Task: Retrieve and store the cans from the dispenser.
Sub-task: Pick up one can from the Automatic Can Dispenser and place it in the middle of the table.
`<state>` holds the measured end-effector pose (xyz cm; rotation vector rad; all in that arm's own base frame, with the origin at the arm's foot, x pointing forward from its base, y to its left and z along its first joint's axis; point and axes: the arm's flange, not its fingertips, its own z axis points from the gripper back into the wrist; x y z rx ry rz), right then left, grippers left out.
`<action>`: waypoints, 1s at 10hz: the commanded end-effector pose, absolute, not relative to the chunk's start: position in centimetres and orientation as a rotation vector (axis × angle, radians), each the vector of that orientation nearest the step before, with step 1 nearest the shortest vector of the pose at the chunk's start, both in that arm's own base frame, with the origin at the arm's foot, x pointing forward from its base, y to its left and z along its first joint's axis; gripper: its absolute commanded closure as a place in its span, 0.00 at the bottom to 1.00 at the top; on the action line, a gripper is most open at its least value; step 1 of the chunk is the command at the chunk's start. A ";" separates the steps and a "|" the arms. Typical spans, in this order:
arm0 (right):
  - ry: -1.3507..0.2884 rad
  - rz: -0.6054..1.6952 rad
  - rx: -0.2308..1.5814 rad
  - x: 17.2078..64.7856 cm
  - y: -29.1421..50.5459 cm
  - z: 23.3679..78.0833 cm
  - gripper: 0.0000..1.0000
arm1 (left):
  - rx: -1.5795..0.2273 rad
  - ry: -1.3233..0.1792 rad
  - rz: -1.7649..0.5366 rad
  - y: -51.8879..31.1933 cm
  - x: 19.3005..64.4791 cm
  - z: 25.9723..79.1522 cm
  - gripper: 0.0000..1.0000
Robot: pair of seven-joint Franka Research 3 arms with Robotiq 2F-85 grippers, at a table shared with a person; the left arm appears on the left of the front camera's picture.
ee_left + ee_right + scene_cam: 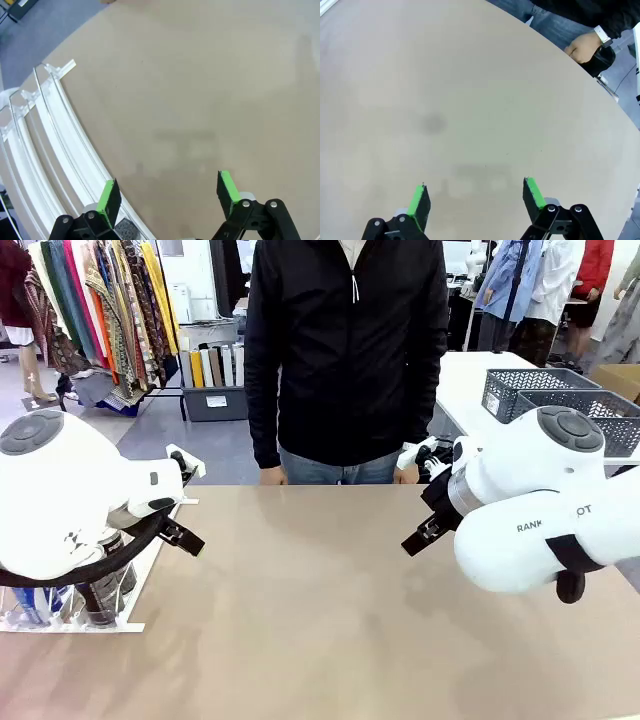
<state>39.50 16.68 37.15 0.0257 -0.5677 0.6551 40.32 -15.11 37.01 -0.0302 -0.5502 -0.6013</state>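
At the far left a clothes rail (110, 310) stands behind the scene. In front of it the left arm (60, 500) bulks over the dispenser (150, 565), a white rack lying flat at the table's left edge, and hides most of it. The cans (100, 595) stand in the rack's near end under that arm, dark ones and a blue one, too covered to count. The left gripper (167, 191) hangs spread wide, holding nothing, over the tabletop just beside the rack's rails. The tan table (320, 620) runs across the middle. At its far side a person (345, 350) in a black jacket stands with both hands (272, 475) at the edge. The right gripper (476, 194) is likewise parted with nothing between its pads, over the tabletop and well apart from the dispenser. The right arm (530, 520) partly covers the grey lattice baskets (560, 400) on a white table (470, 380) behind. Count: two arms, two grippers, one person, two hands, one dispenser, two baskets.
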 end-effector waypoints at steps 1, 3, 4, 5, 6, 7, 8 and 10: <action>-0.568 0.655 0.026 39.5 16.7 37.2 0.00 | -0.030 -0.551 -0.601 -15.1 40.3 37.0 0.00; -0.568 0.655 0.026 39.5 16.7 37.2 0.00 | -0.030 -0.551 -0.601 -15.1 40.3 37.0 0.00; -0.568 0.655 0.026 39.5 16.7 37.2 0.00 | -0.030 -0.551 -0.601 -15.1 40.3 37.0 0.00; -0.568 0.655 0.026 39.5 16.7 37.2 0.00 | -0.030 -0.551 -0.601 -15.1 40.3 37.0 0.00; -0.568 0.655 0.026 39.5 16.7 37.2 0.00 | -0.030 -0.551 -0.601 -15.1 40.3 37.0 0.00; -0.568 0.655 0.026 39.5 16.7 37.2 0.00 | -0.030 -0.551 -0.601 -15.1 40.3 37.0 0.00; -0.568 0.655 0.026 39.5 16.7 37.2 0.00 | -0.030 -0.551 -0.601 -15.1 40.3 37.0 0.00; -0.568 0.655 0.026 39.5 16.7 37.2 0.00 | -0.030 -0.551 -0.601 -15.1 40.3 37.0 0.00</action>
